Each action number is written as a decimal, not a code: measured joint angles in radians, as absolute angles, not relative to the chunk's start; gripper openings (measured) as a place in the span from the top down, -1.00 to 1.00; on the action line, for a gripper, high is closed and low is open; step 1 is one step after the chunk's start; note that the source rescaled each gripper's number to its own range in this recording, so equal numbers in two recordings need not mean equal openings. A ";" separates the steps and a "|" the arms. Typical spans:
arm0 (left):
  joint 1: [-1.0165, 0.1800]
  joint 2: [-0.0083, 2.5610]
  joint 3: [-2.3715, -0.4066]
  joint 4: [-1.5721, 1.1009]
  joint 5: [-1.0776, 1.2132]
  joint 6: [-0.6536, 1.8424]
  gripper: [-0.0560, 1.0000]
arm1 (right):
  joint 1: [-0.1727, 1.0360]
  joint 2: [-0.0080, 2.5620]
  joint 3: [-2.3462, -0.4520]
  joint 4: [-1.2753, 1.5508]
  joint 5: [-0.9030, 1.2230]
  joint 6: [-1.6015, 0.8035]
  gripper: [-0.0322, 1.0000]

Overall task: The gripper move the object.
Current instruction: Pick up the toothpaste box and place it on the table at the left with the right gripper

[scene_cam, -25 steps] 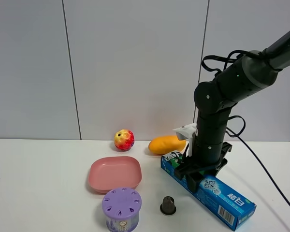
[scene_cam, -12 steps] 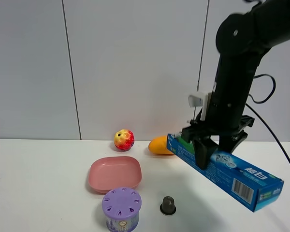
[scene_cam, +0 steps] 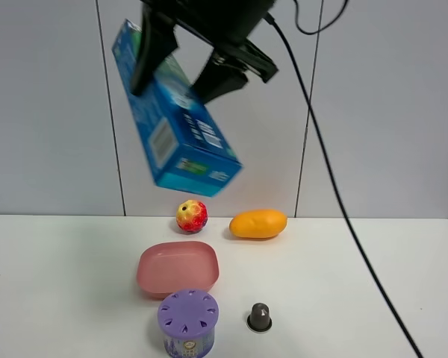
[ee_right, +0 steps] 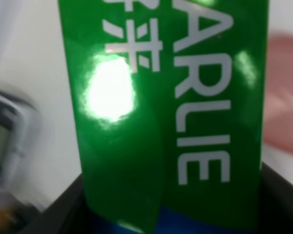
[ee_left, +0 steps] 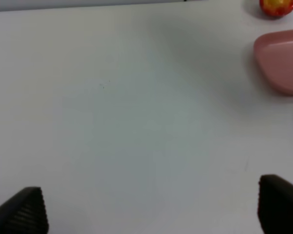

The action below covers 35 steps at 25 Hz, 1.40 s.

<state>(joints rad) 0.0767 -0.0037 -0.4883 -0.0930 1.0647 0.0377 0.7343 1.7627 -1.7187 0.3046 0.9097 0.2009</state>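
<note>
The toothpaste box point(scene_cam: 181, 123), blue and green with a barcode, hangs tilted high in the air above the pink plate. My right gripper point(scene_cam: 172, 88), a black claw, is shut on its upper part, one finger on each side. The right wrist view is filled by the box's green face point(ee_right: 166, 122) with white "ARLIE" lettering, and dark fingers point(ee_right: 283, 200) show at its sides. My left gripper point(ee_left: 149, 209) is open and empty above bare white table; it does not show in the exterior view.
On the white table point(scene_cam: 60, 283) are a pink square plate point(scene_cam: 178, 267), a purple round canister point(scene_cam: 187, 322), a small dark capsule point(scene_cam: 259, 317), an apple point(scene_cam: 192, 215) and a mango point(scene_cam: 258, 223). The left wrist view shows the plate point(ee_left: 281, 61) and the apple point(ee_left: 278, 6).
My right gripper has lifted the box off the table at the right, carrying it up and to the left. The box has tilted steeply. The table items have not moved.
</note>
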 joint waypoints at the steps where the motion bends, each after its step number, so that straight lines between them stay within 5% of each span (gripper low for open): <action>1: 0.077 -0.004 -0.488 -0.093 1.065 0.038 -1.00 | 0.748 1.790 -1.745 0.309 0.889 0.226 0.93; 18: 0.077 -0.004 -0.488 -0.093 1.065 0.037 -1.00 | 0.884 2.297 -2.122 0.258 0.748 0.623 0.93; 35: 0.077 -0.004 -0.488 -0.093 1.065 0.037 -1.00 | 0.884 2.443 -2.136 0.064 0.774 0.875 0.94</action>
